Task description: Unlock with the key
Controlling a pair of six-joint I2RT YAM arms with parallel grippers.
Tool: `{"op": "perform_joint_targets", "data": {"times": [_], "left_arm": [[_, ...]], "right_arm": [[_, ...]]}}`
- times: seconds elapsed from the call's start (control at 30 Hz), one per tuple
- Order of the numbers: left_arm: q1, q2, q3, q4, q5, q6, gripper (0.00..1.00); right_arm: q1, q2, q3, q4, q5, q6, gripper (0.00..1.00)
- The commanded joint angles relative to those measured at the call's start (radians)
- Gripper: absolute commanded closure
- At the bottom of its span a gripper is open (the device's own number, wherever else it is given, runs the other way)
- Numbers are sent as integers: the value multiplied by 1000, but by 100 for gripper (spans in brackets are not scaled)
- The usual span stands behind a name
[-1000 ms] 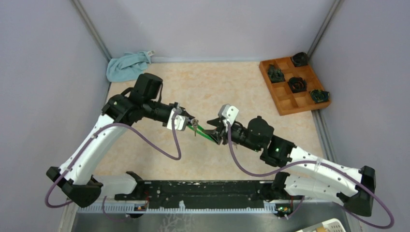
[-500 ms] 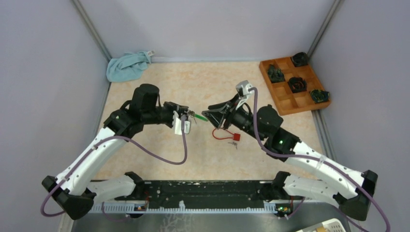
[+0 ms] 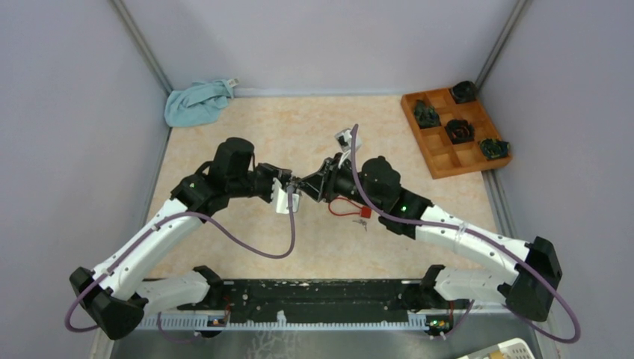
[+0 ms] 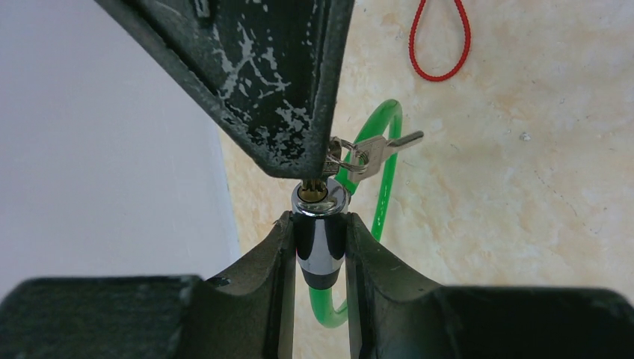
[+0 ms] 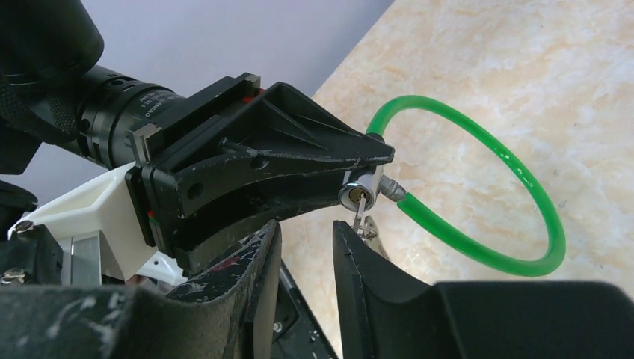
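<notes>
Above mid-table, the lock: a cable lock (image 4: pixel 320 250) is held off the surface, its chrome barrel clamped firmly between the closed jaws of the left gripper (image 4: pixel 319 224), keyhole facing the other arm.
Cable: a green cable (image 5: pixel 516 176) curls from the barrel in a closed loop over the marbled table (image 3: pixel 314 120).
Key: a small key (image 5: pixel 360 215) sits at the keyhole, seemingly seated; spare keys (image 4: pixel 370 153) dangle from its ring just beside it.
Right arm: the right gripper (image 5: pixel 306 228) is nosed in at the key, jaws a narrow gap apart; whether they pinch the key cannot be told.
Handling: the lock looks light and rigid, its polished barrel likely slippery, so the clamp across it must resist twisting. The key is thin and best taken flat across its head, then turned about the barrel's axis. The springy cable and loose keys may swing.
Surroundings: a red cord (image 3: pixel 345 209) lies on the table below the right arm; a blue cloth (image 3: pixel 196 101) sits in the far left corner, a wooden tray (image 3: pixel 441 161) at far right.
</notes>
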Motion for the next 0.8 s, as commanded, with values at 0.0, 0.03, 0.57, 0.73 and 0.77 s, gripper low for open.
{"op": "perform_joint_targets", "data": {"times": [0.0,0.03,0.57,0.73,0.77], "left_arm": [[-6,-12,6,67,-2,21,100],[-6,-12,5,66,-2,22,100],[-22,-12,16,41,-1,25,100],[-24,-12,17,41,-4,25,100],[-24,-13,17,41,-4,25,100]], "right_arm": [[-1,19,19,58,0,19,69],[-2,22,21,54,5,15,69],[-2,46,68,-60,129,-56,73],[-2,47,77,-49,100,-42,76],[-2,54,78,-50,91,-32,77]]}}
